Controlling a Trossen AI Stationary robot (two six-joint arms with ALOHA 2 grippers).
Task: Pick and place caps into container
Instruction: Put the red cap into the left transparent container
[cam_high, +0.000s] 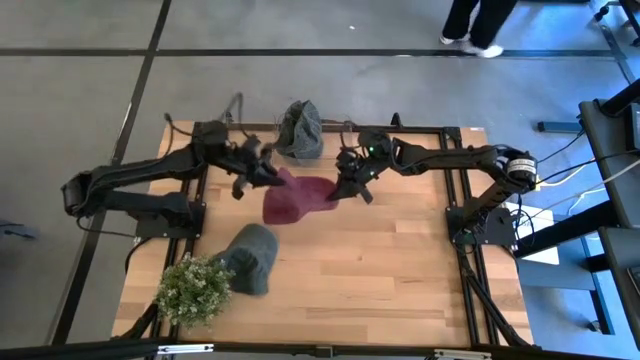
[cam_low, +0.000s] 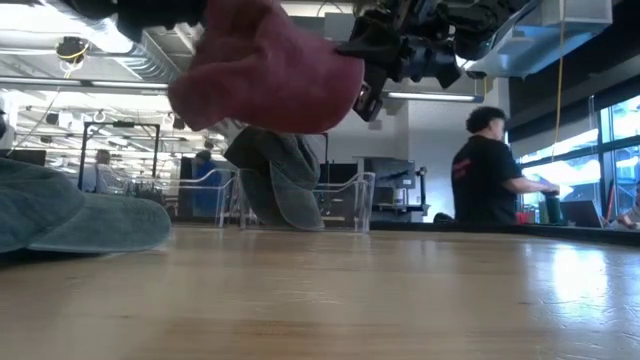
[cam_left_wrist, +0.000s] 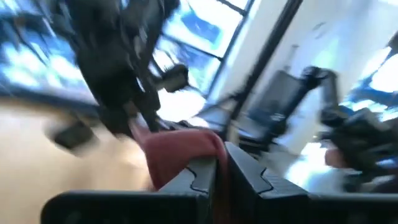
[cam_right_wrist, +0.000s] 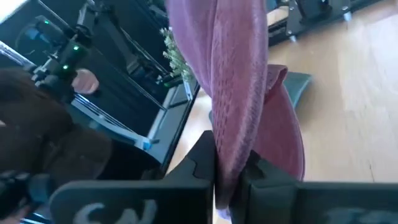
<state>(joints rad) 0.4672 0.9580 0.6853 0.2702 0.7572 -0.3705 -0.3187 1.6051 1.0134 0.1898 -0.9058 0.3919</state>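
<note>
The maroon cap (cam_high: 298, 198) hangs in the air between my two grippers, over the table's far middle; in the low view the maroon cap (cam_low: 265, 75) is clear of the wood. My left gripper (cam_high: 272, 178) is shut on its left side and my right gripper (cam_high: 342, 190) on its right side. The clear container (cam_low: 350, 200) stands at the far edge with dark grey-green cap fabric (cam_high: 303, 130) in it, draped over its wall. Another grey-green cap (cam_high: 250, 258) lies flat on the table near the left front. My left gripper (cam_left_wrist: 221, 171) pinches a fold of the maroon cap's fabric (cam_left_wrist: 186, 152) between its two fingers, coming level from the table's left. The cap is lifted clear. My right gripper (cam_right_wrist: 227, 177) pinches the cap's bunched fabric (cam_right_wrist: 233, 124) at its right edge, coming from the right; several layers show between the fingers.
A bushy green plant (cam_high: 193, 290) stands at the near left corner beside the lying cap. Bare wood spreads over the near and right parts of the table (cam_high: 400, 270). A person (cam_low: 485, 165) stands in the room beyond the far edge.
</note>
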